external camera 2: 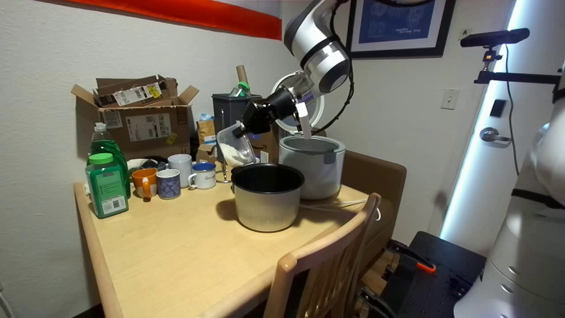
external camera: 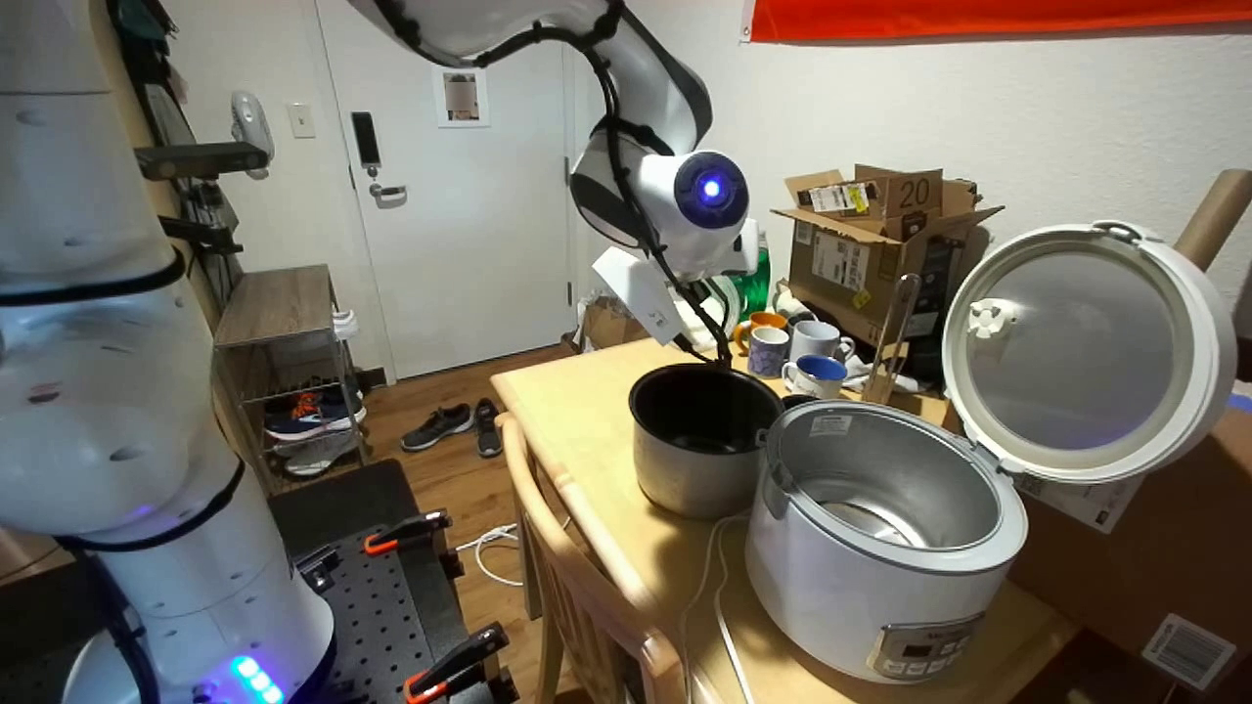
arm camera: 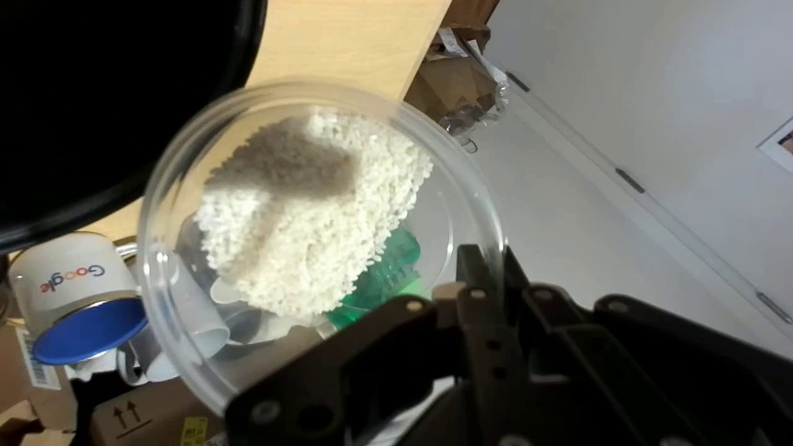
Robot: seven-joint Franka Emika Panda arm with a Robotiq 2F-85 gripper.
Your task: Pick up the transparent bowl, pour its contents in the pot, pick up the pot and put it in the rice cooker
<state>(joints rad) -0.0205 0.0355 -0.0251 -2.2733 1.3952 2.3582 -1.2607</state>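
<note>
Near the mouth of the pot, the tilted clear bowl of rice is clasped by its rim in the gripper. It is judged light, slick and slightly flexible; at the rim it is best held firmly, without crushing.

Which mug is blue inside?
The white mug lettered Google: its inside is blue, unlike the orange mug, the purple-patterned mug and the taller white mug.
</note>
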